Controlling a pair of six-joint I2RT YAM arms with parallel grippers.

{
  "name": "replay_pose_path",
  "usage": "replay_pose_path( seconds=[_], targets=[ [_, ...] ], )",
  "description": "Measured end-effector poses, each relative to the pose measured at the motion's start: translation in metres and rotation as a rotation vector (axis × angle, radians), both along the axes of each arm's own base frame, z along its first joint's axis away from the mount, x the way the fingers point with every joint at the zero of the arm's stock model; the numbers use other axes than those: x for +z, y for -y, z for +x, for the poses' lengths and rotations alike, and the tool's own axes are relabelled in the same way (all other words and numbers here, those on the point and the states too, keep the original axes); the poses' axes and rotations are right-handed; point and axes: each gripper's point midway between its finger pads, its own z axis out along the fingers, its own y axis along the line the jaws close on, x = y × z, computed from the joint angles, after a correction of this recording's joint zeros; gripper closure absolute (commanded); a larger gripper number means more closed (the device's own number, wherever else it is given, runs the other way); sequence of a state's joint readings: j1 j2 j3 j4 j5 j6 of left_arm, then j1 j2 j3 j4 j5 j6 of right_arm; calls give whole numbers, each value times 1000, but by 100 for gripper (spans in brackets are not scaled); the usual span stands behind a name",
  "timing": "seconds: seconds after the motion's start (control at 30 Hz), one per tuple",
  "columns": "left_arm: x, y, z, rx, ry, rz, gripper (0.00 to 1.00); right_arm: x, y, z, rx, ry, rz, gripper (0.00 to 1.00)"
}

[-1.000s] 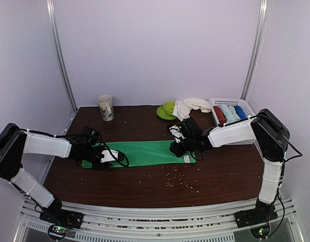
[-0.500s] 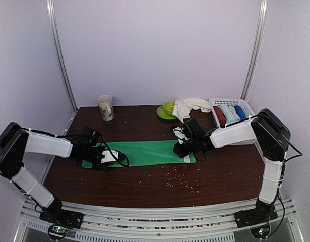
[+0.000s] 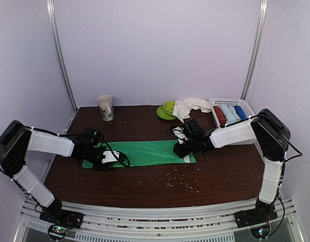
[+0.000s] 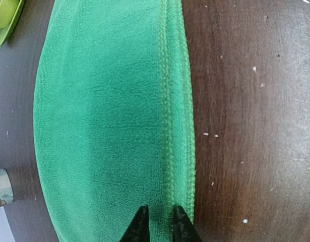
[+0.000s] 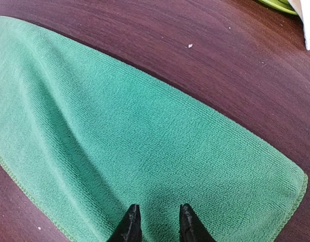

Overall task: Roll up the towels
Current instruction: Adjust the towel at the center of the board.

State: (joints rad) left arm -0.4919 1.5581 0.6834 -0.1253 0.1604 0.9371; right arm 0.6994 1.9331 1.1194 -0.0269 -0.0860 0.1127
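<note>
Status: bright green cloth towel (image 3: 144, 153) lies flat as a long strip mid dark wooden table (image 3: 220, 174), left gripper (image 4: 158, 221) at its hemmed end, right gripper (image 5: 157, 218) on the opposite end, probably anchoring it for rolling; both claws narrow-gapped, pinch on cloth unclear.

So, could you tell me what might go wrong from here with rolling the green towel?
1. The left fingers sit by the hem, off the green towel middle, so the roll may start crooked.
2. Crumbs lie on the table near the towel's front edge and could get rolled in.
3. The white towel leans on the green cup; pulling it later might tip the cup.
</note>
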Motion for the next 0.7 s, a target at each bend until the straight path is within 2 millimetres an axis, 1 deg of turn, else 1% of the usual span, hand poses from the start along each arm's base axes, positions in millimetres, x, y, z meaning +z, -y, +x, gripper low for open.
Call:
replay_pose_path(
  seconds=[0.03, 0.13, 0.17, 0.33, 0.57, 0.7],
  targets=[
    [0, 0, 0, 0, -1, 0, 86, 0, 0, 0, 0, 0, 0, 73],
    [-1, -1, -1, 0, -5, 3, 99, 0, 1, 0, -2, 0, 0, 73],
    [-1, -1, -1, -1, -6, 3, 100, 0, 1, 1, -2, 0, 0, 73],
    [-1, -1, -2, -3, -9, 6, 100, 0, 2, 2, -10, -1, 1, 73],
    [1, 0, -1, -7, -10, 10, 88, 0, 3, 2, -15, -4, 4, 73],
    [0, 0, -1, -7, -21, 15, 87, 0, 3, 2, -18, -5, 5, 73]
  ],
)
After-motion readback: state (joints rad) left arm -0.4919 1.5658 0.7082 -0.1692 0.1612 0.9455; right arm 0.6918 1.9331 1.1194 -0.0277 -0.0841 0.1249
